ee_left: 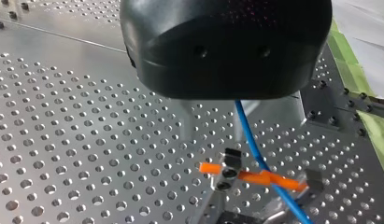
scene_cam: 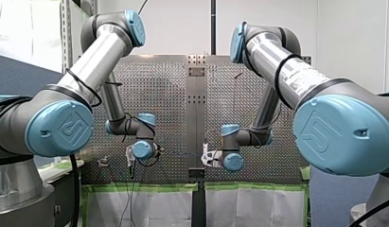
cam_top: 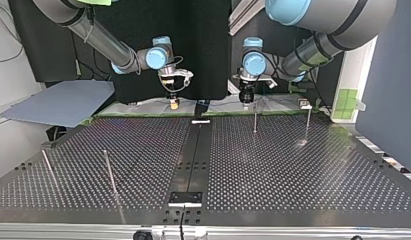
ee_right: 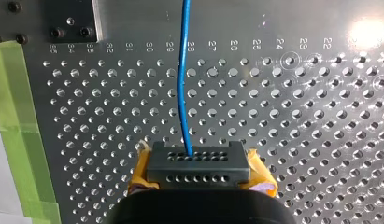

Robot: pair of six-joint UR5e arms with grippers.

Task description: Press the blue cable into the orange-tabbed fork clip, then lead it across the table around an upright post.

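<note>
In the left wrist view a thin blue cable (ee_left: 252, 144) runs down from under my left gripper (ee_left: 231, 126) and crosses the orange-tabbed fork clip (ee_left: 229, 170). It lies under the orange tab (ee_left: 278, 181) beside the metal fork. My left gripper's blurred fingers (ee_left: 187, 123) stand apart on either side of the cable, just above the clip. In the right wrist view my right gripper (ee_right: 199, 161), with yellow pads, is shut on the cable (ee_right: 182, 84), which runs straight ahead of it. Both grippers hang low at the table's far edge in the top view, my left gripper (cam_top: 247, 100) right of my right gripper (cam_top: 173, 104).
Two upright posts (cam_top: 255, 120) (cam_top: 308, 122) stand near my left gripper at the top view's right. Two more posts (cam_top: 109, 170) (cam_top: 48, 167) lean at its left. A black centre strip (cam_top: 193, 150) divides the perforated table. Green tape (ee_right: 17, 116) lines the table's edge.
</note>
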